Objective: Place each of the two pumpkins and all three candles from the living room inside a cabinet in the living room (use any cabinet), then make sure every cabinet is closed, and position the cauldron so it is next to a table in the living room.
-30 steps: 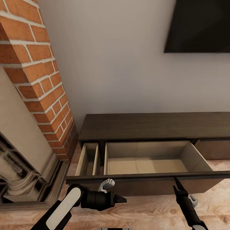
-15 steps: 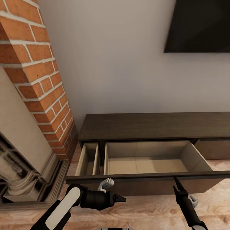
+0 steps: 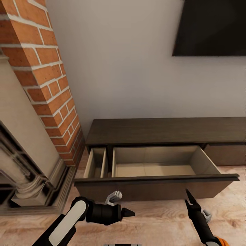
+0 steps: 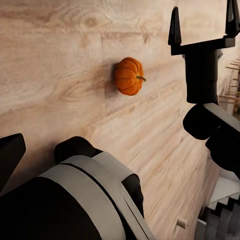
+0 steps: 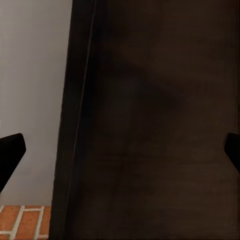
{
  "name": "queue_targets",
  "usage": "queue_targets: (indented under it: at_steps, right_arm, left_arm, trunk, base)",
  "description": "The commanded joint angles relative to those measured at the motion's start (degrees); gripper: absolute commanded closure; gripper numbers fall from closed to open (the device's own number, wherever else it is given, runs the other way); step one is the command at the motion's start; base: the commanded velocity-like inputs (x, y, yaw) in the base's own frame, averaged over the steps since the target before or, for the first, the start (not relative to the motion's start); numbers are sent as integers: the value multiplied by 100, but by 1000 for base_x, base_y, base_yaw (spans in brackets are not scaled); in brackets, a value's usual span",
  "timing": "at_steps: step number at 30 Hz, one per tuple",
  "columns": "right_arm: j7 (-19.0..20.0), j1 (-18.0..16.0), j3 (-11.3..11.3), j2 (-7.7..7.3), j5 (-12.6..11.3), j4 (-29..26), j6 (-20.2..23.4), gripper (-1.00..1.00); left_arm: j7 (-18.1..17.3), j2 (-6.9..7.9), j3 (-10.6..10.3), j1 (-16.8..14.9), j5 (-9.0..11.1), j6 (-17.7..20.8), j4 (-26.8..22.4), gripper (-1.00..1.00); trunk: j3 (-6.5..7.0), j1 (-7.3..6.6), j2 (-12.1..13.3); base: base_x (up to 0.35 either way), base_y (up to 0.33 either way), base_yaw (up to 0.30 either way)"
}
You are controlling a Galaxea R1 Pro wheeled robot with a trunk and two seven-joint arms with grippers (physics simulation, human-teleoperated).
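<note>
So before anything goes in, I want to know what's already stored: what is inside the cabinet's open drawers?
The cabinet's wide drawer shows a bare tan floor and walls, nothing in it. The narrow drawer beside it shows bare tan sides too. Each drawer's front strip of floor is hidden behind the dark front panel.

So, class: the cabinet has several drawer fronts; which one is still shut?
The drawer front at the right end is shut, flush under the cabinet top. The wide middle drawer and narrow left one are pulled out, tan insides showing.
</note>
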Motion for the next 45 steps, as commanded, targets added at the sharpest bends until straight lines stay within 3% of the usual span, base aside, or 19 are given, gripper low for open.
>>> queue_targets:
  at_steps: [1, 15, 23, 27, 30, 33, 38, 40, 45]
  right_arm:
    - [22, -3, 17, -1, -56, 2, 37, -100]
    - [-223, -3, 17, -3, -55, -55, 99, -100]
    - [-801, -3, 30, 20, -69, -34, 514, -100]
    - [-859, -3, 28, 11, -78, -16, 850, -100]
    - [-868, -3, 28, -5, -55, -17, 1320, -100]
    - [-857, 11, 36, -13, -11, 9, 1439, -100]
    - [-832, 29, 88, -9, 723, 94, 1491, -100]
    - [-816, 31, 94, -8, 1073, 257, 1495, -100]
    - [-793, 32, 100, -11, 1354, 539, 1478, -100]
  left_arm:
    - [57, 4, -8, -4, 59, 2, -5, -100]
    - [59, 4, 36, -5, 53, 2, -2, -100]
    - [66, 18, 97, -4, 37, -5, 72, -100]
    - [68, 23, 184, -5, 36, -11, 73, -100]
    - [104, 22, 394, -9, 34, -9, 55, -100]
    - [116, 26, 442, -7, 23, -8, 32, -100]
    - [146, 27, 448, -6, -13, -7, 55, -100]
    - [337, 29, 452, -5, -9, -7, 70, -100]
    - [842, 13, 446, -5, 45, -7, 74, -100]
  trunk:
    - [-5, -3, -2]
    - [-5, -3, -2]
    - [-5, -3, -2]
    - [-5, -3, -2]
    - [49, -69, 118]
    - [103, -135, 239]
    - [193, -244, 439]
    - [229, -288, 519]
    - [319, -398, 720]
  base:
    - [-157, 0, 0]
    - [-166, 0, 0]
    - [-152, 0, 0]
    - [-14, 0, 0]
    - [-3, 0, 0]
    - [0, 0, 0]
    - [0, 0, 0]
    - [0, 0, 0]
    - [0, 0, 0]
